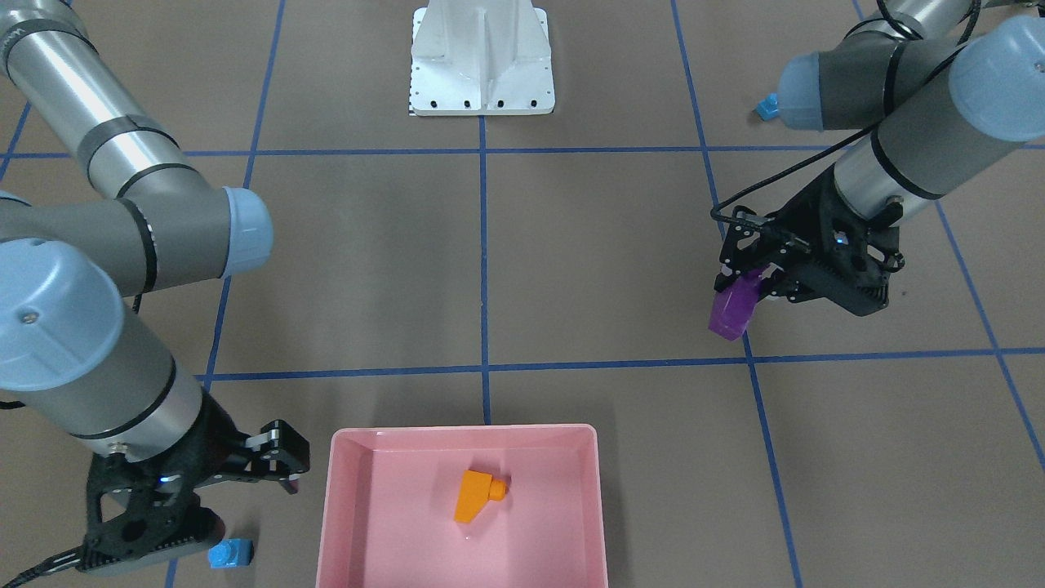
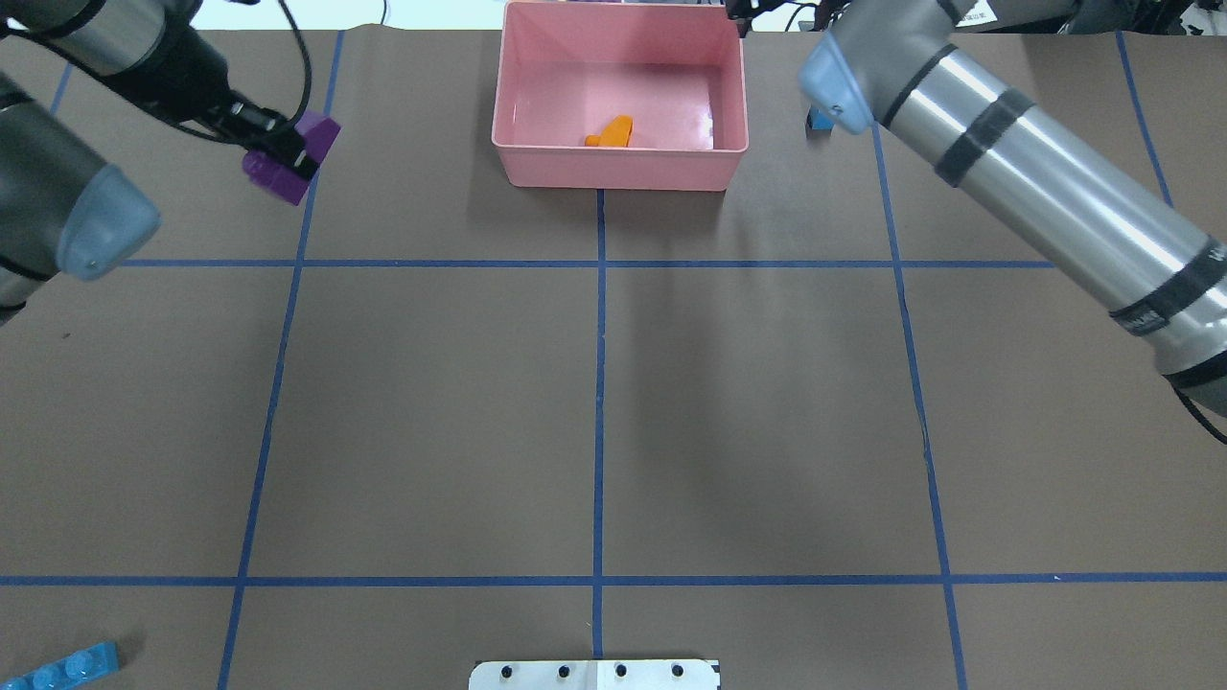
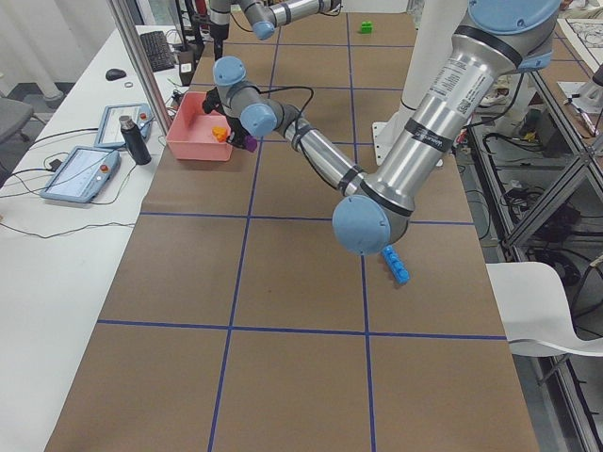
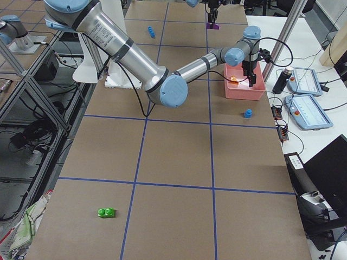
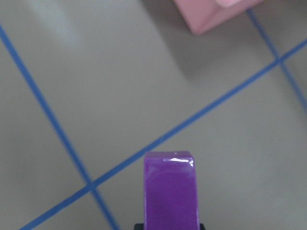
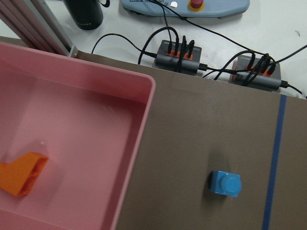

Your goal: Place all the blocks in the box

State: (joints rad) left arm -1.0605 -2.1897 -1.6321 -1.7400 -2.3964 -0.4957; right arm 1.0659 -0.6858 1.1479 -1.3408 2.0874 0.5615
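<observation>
Grips the purple brick (image 1: 732, 309) in the jaws of the left gripper (image 1: 747, 287), right of centre in the front view, over the surface (image 1: 620, 261); spreads the jaws of the right gripper (image 1: 245, 500) wide at lower left, near the small blue brick (image 1: 231, 554) and beside the box (image 1: 465, 430); shows the orange brick (image 1: 476, 496) lying inside the box; has the long blue brick (image 2: 67, 664) at the overhead view's lower left and the green brick (image 4: 105, 212) at the right view's lower left, both well apart from the box.
</observation>
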